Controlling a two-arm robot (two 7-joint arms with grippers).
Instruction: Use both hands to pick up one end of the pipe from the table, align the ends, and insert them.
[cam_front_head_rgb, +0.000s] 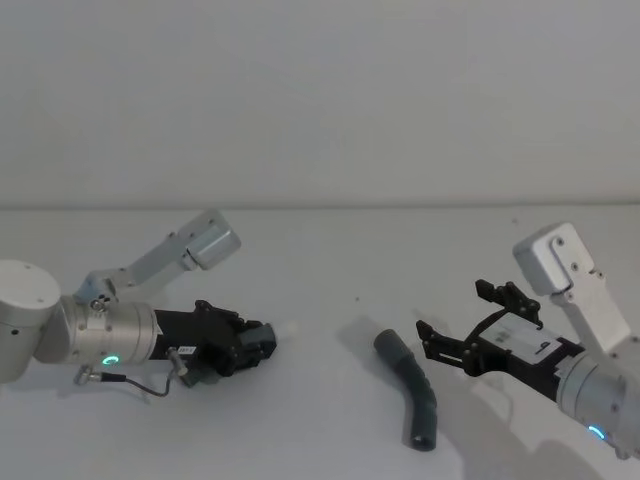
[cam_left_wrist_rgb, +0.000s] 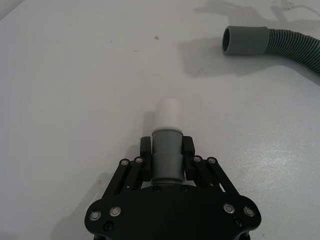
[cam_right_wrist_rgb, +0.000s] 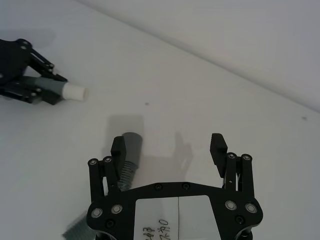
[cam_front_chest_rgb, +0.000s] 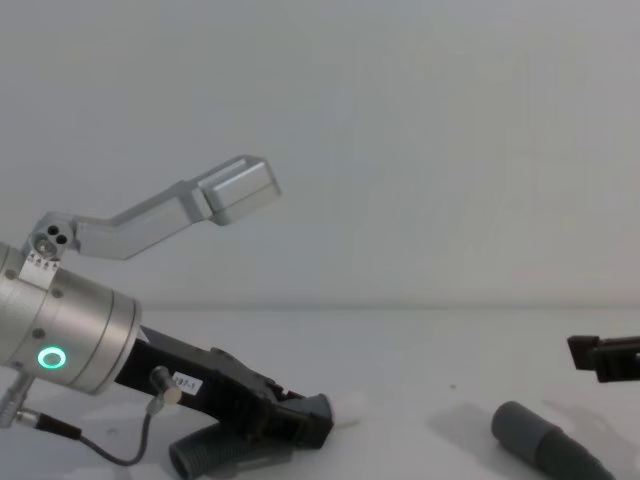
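**Pipe-joining task, pickup of the second end.** The left gripper (cam_front_head_rgb: 262, 338) is lying low over the table (cam_front_head_rgb: 330, 265) on the robot's left. Its fingers (cam_left_wrist_rgb: 187, 150) are pressing together on the white-tipped end (cam_left_wrist_rgb: 167, 142). The narrower white tip (cam_left_wrist_rgb: 167, 112) is projecting free ahead of the fingertips and pointing toward the middle of the table.

The right gripper (cam_front_head_rgb: 452, 308) is hovering on the robot's right with its fingers spread wide, holding nothing. The pipe (cam_front_head_rgb: 415, 385) is resting on the table between the two grippers, nearer the right one. In the right wrist view its plain grey end (cam_front_head_rgb: 388, 345) is lying just beside one right fingertip (cam_right_wrist_rgb: 119, 147), not yet between the pair. Its open mouth is facing toward the back of the table, and the two ends are lying well apart.

The step in hand appears to be securing the plain grey end with the right gripper. To do it well:
- The gripper should be shifting sideways until that end is centred between both fingers.
- It should then be descending and closing on the smooth grey surface, not on the corrugated length, which would likely flex.
- Gripping a little behind the mouth would be leaving the opening free for the white tip.
- Because the pipe bends, a gentle lift should be limiting swing while the two axes are being brought into line.
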